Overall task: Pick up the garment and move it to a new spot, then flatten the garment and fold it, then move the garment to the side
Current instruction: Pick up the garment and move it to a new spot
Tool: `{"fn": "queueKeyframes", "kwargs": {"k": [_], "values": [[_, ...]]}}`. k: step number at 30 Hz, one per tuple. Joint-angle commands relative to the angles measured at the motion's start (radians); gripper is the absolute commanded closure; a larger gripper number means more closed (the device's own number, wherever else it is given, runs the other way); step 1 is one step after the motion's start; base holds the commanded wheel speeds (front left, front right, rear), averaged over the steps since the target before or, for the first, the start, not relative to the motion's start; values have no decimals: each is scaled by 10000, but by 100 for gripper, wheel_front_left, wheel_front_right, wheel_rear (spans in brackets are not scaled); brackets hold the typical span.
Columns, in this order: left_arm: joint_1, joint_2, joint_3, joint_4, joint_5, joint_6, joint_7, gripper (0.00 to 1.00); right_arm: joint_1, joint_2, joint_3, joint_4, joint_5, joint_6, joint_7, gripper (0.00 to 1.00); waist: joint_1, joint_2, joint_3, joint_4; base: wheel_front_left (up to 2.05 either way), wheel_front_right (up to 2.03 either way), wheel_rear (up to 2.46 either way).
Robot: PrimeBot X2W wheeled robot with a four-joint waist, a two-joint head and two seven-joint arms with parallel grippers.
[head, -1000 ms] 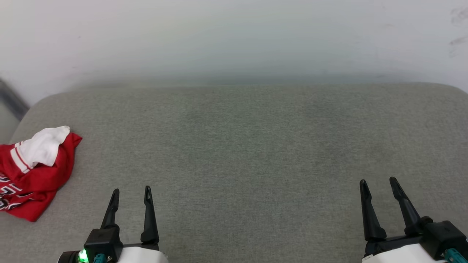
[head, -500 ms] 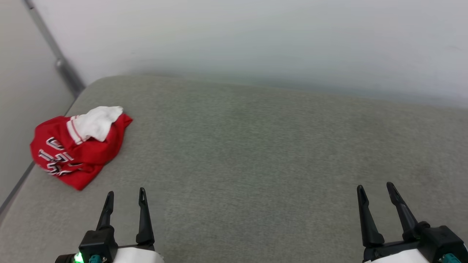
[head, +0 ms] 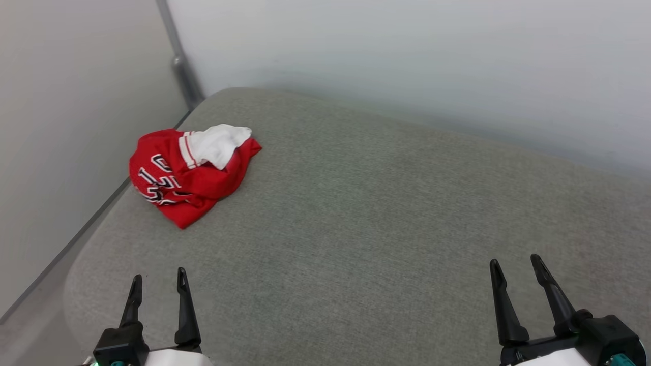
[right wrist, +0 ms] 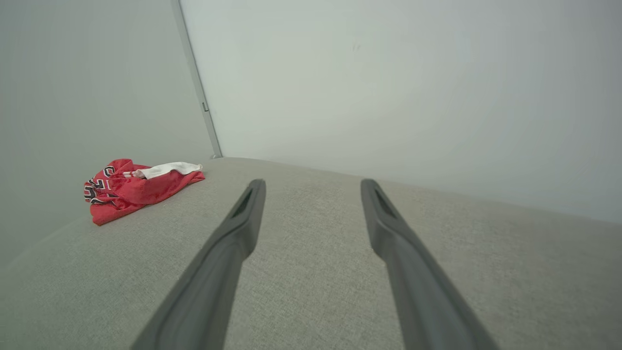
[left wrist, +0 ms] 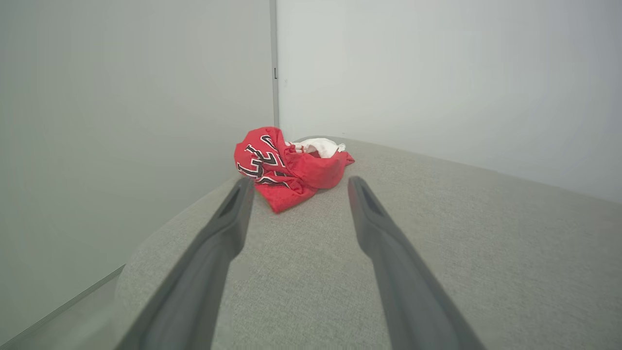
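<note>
garment [head: 190, 170] is a crumpled heap at about 10 o'clock in the head view. It lies on the grey cushion [head: 366, 229], near the far-left corner and close to the left edge. The red body is bunched up. The white sleeve [head: 218, 143] is flopped over the top on the heap's 1 o'clock side. The black white-outlined lettering [head: 155, 177] faces 8 o'clock.

left gripper [head: 158, 275] is at 7 o'clock in the head view, jaws spread wide, holding nothing. The garment is at its 12 to 1 o'clock, well apart. In the left wrist view the heap sits beyond the two tips, framed between them.

right gripper [head: 513, 261] is at 5 o'clock, jaws wide, empty. In its wrist view the garment is out at 10 o'clock, well apart.

Two pale walls [head: 407, 51] meet behind the heap. A grey corner strip [head: 177, 56] runs up at 11 o'clock.
</note>
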Motion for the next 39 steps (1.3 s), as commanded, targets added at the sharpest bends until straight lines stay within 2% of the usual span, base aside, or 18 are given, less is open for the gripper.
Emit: {"fn": "queueKeyframes", "kwargs": {"k": [1, 10, 16, 22, 31, 35, 39], "values": [[105, -4, 66, -27, -40, -26, -28, 0, 129, -10, 10, -44, 19, -3, -28, 0, 0, 0, -22, 214, 0, 0, 0], [-208, -4, 347, 62, -220, -110, -28, 0, 10, -9, 58, -89, -130, -3, -28, 0, 0, 0, 154, 261, 0, 0, 0], [-1695, 402, 966, 340, 37, -650, -28, 0, -290, -10, -67, -200, -421, -3, -28, 0, 0, 0, 697, 91, 0, 0, 0], [-4150, 1245, 1770, 1157, -213, -1130, -26, 0, -807, -10, -361, -480, -1021, -3, -28, 0, 0, 0, 1856, -217, 0, 0, 0], [-7619, 2674, 2503, 3334, -1163, -1869, 98, 0, -1831, -10, -891, -1146, -1752, -3, -27, 0, 0, 0, 3993, -896, 0, 0, 0], [-9074, 3442, 2308, 4818, -1380, -2119, 431, 0, -2149, -10, -1114, -1498, -1994, -5, -27, 0, 0, 0, 4739, -1121, 0, 0, 0], [-10125, 4235, 1847, 5999, -1655, -2298, 1279, 0, -2383, -10, -1179, -1800, -2172, -5, -27, 0, 0, 0, 5254, -1324, 0, 0, 0]]}}
